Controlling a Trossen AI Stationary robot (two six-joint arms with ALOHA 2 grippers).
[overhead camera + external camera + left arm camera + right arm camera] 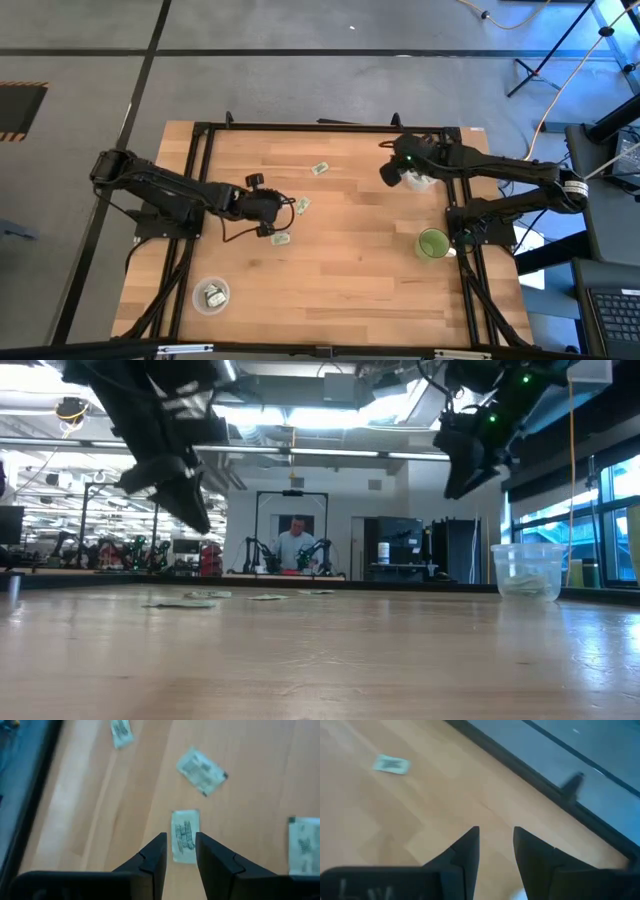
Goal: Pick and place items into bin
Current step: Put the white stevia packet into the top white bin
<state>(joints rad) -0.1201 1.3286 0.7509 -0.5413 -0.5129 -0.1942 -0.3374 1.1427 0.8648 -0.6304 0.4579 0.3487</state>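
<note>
Several small pale green and white packets lie flat on the wooden table (350,230): one (320,168) toward the far side, one (301,205) mid-table, one (281,239) nearer. My left gripper (180,840) hangs open above the table (195,510), tilted down, with one packet (185,836) showing in the gap just beyond its fingertips, untouched. My right gripper (496,837) is open and holds nothing, raised (460,470) at the far right (388,172) next to a clear bin (527,570).
A second clear tub (211,295) holding packets sits near the front left. A green cup (432,244) stands at the right. Black frame rails (200,200) run along the table's sides. More packets (201,771) lie beyond the left gripper; one (392,765) shows ahead of the right.
</note>
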